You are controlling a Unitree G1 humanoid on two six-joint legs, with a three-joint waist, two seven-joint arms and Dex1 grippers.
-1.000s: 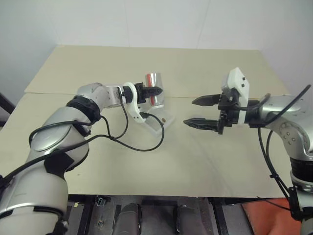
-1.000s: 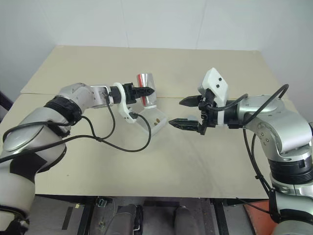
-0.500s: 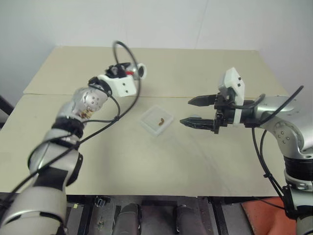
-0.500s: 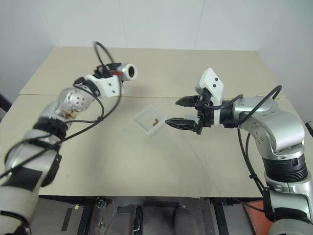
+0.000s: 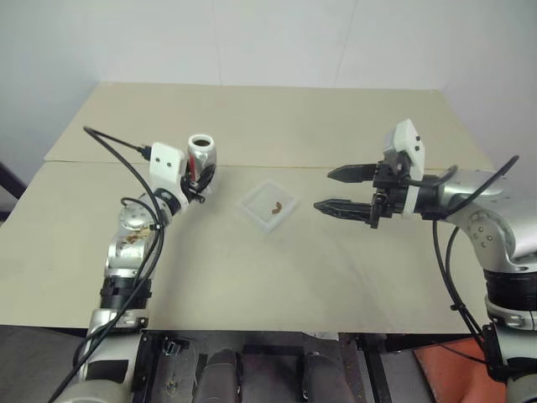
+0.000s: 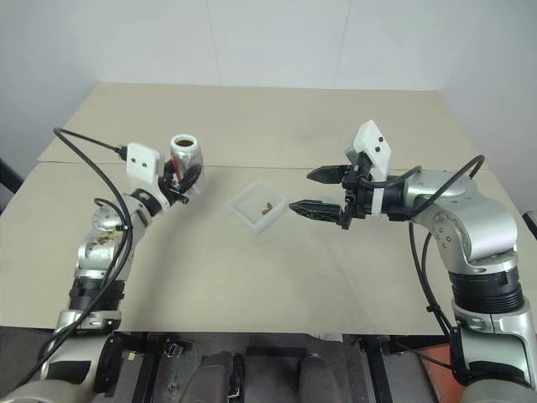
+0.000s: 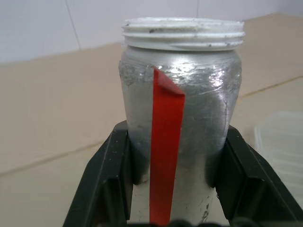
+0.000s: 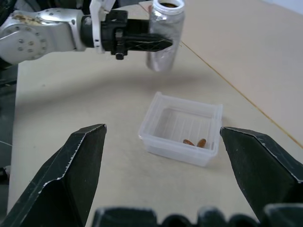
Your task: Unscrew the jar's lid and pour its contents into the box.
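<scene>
My left gripper [image 5: 201, 175] is shut on the jar [image 5: 200, 156], a small silvery jar with a red strip. It holds the jar upright, left of the box and above the table. The jar's white threaded mouth [image 7: 183, 33] is open, and black fingers [image 7: 111, 179] clamp both sides. The box [image 5: 256, 210], a shallow clear tray, sits mid-table with the brown contents [image 5: 274, 205] inside it. Just right of the box my right gripper [image 5: 323, 190] hovers open, with nothing between its fingers [image 8: 71, 175]. The lid is out of view.
The tan table [image 5: 277, 277] has a seam [image 5: 336, 166] running across behind the box. A black cable [image 5: 109, 138] loops off my left wrist. There is bare tabletop in front of and behind the box.
My left arm swung the jar from its tipped pose over the box out to the left and rolled it upright. The brown contents now lie in the box. The right gripper stayed put.
</scene>
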